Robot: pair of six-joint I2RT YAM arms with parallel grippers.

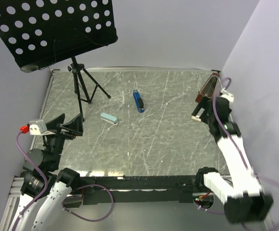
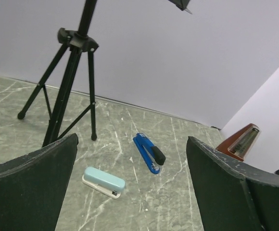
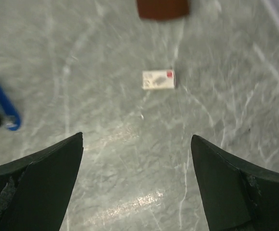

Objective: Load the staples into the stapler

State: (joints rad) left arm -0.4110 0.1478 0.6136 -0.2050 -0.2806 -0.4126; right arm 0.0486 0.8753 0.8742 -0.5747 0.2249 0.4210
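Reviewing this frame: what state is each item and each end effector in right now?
stapler: shut, lying down, untouched.
staples box: lying flat, apart from the stapler; too blurred to tell if open.
light blue stapler: shut, lying flat.
music stand: upright, tripod legs spread.
metronome: standing upright.
left end effector: open, empty.
right end effector: open, empty.
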